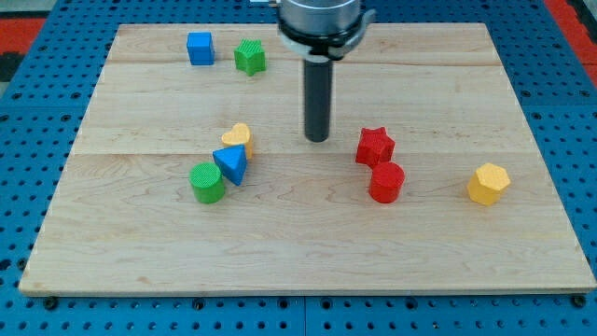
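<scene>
In the camera view, my tip [318,140] is seen resting on the wooden board [280,243], bare — nothing can be grasped by a plain rod. The red star [375,147] lies near it at 3 o'clock, apart from it; the red cylinder [386,182] touches the star at 5 o'clock. Well off at 9 o'clock sit the yellow heart [238,139], blue triangle [230,164] and green cylinder [207,182], bunched. A blue cube [199,48] and green star [249,57] lie at 11 o'clock, a yellow hexagon [488,183] far right. Clean contact — it is judged — calls for square meeting of a block's side. No writing is legible.

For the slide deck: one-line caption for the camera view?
My tip rests mid-board between the small yellow block and the red star.
</scene>
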You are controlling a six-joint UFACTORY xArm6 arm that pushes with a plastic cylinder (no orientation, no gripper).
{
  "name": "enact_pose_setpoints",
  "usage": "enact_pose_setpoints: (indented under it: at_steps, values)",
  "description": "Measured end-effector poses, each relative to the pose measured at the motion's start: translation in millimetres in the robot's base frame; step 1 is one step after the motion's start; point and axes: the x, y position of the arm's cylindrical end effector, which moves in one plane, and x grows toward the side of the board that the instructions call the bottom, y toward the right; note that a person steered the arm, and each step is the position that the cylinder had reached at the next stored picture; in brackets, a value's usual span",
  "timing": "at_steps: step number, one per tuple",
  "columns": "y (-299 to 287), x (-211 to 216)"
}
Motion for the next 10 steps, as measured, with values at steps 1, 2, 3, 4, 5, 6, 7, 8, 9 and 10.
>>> enact_pose_setpoints:
  at_steps: [1,2,3,4,5,6,7,8,9,10]
  values:
    - [14.7,-29.2]
    - [111.2,5.0]
    - [133.5,49.7]
    - [38.4,60.9]
    - [7.5,56.1]
    - [85.0,37.9]
    - [72.6,10.1]
    - [-39.2,16.5]
    - [-93.6,35.2]
    - [-0.7,33.1]
